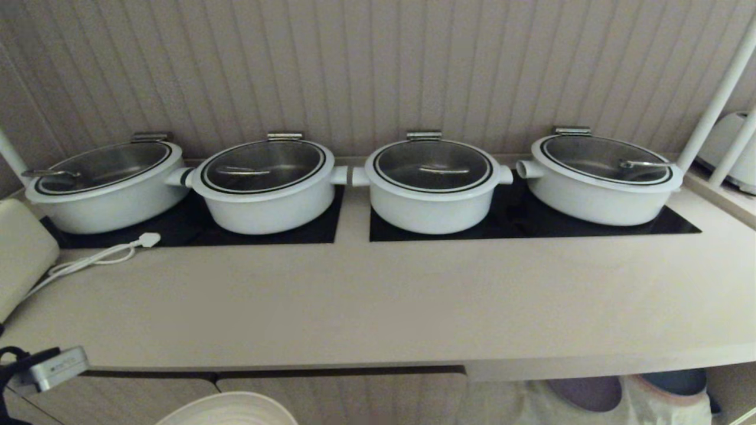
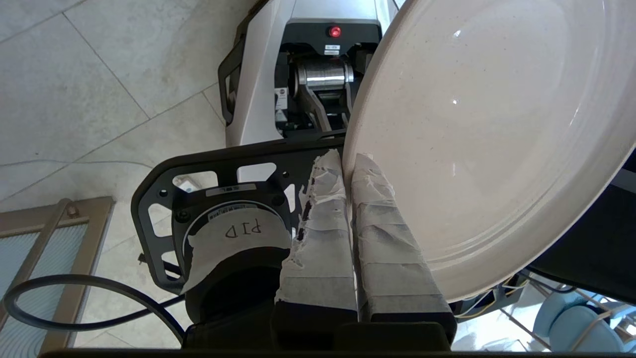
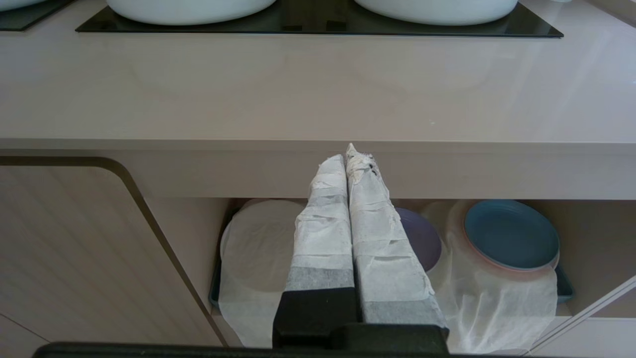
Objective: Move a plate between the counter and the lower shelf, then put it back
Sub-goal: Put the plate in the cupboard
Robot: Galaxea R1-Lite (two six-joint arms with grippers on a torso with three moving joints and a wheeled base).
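left tool (image 2: 348, 164) clamped on cream plate (image 2: 492, 139) rim, held below the table (image 1: 378, 307) front edge. carry step; next: lift over that edge, set flat. right tool (image 3: 352, 161) together, idle.

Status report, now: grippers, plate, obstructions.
Left gripper shut on plate rim, below counter edge. Right gripper shut, empty, facing lower shelf. Counter front bare.

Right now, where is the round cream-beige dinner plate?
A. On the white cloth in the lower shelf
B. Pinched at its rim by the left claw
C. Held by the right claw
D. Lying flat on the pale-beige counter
B: the left wrist view shows the left claw shut on the rim of the round cream-beige dinner plate, held clear of any surface.
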